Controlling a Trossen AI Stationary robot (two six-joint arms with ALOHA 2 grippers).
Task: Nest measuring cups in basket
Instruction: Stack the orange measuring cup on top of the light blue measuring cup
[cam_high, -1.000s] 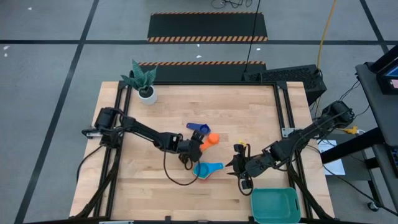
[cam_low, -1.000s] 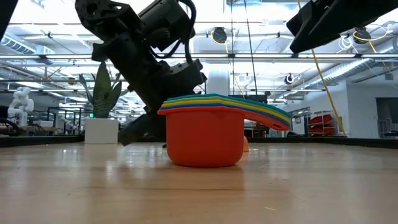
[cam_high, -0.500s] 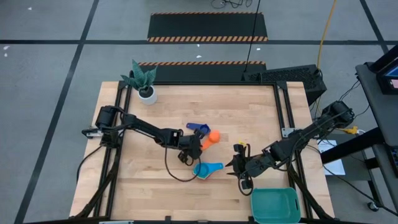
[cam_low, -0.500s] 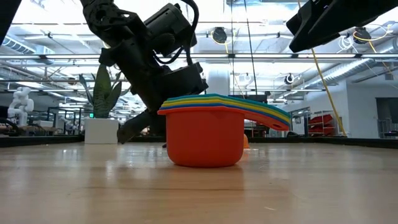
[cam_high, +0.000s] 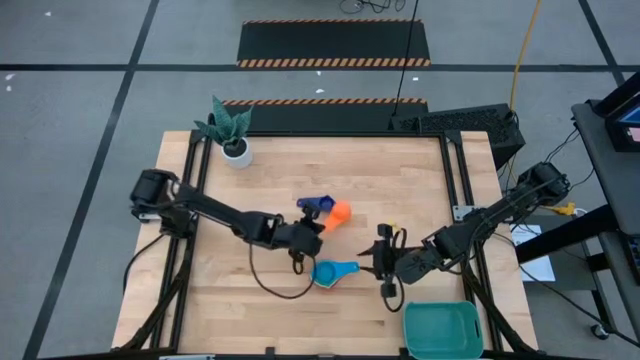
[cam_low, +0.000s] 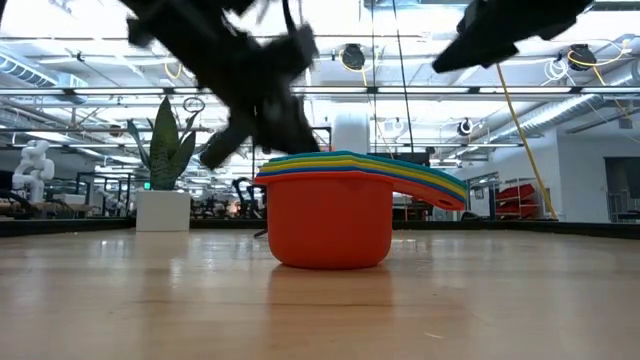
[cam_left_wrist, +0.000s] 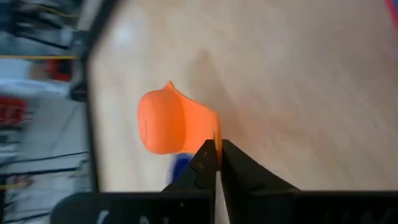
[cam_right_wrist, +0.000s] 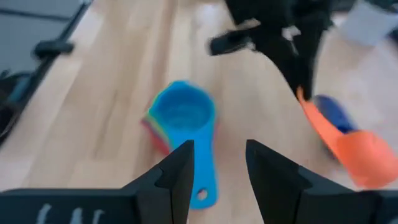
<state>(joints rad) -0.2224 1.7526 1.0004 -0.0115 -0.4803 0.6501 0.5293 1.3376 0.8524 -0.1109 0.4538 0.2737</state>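
My left gripper (cam_high: 314, 232) is shut on an orange measuring cup (cam_high: 340, 212) above the table's middle. Just beyond it a navy cup (cam_high: 318, 204) lies on the wood. A nested stack of cups (cam_low: 330, 222), red outermost and light blue on top (cam_high: 328, 272), stands on its base nearer the front, its handles pointing right. To the right of that stack my right gripper (cam_high: 384, 262) hovers open, fingers pointing at the stack (cam_right_wrist: 181, 115). The teal basket (cam_high: 441, 330) sits at the front right corner. My left gripper pinches the orange cup's flat handle (cam_left_wrist: 209, 129) between its two fingers, near the handle's free end. The fingers (cam_right_wrist: 300, 79) slant down from the table's left side. The cup is lifted clear of the table and hangs tilted, its bowl (cam_right_wrist: 360, 152) lower than the handle.
A white pot with a green plant (cam_high: 234, 148) stands at the far left corner. Bare wood lies between the stack and the basket and along the table's near left part.
My left gripper has risen and drawn a little toward the table's left, carrying the orange cup up off the table; the cup now hangs tilted from its handle. The stack and the navy cup have stayed put. My right gripper has turned slightly in place.
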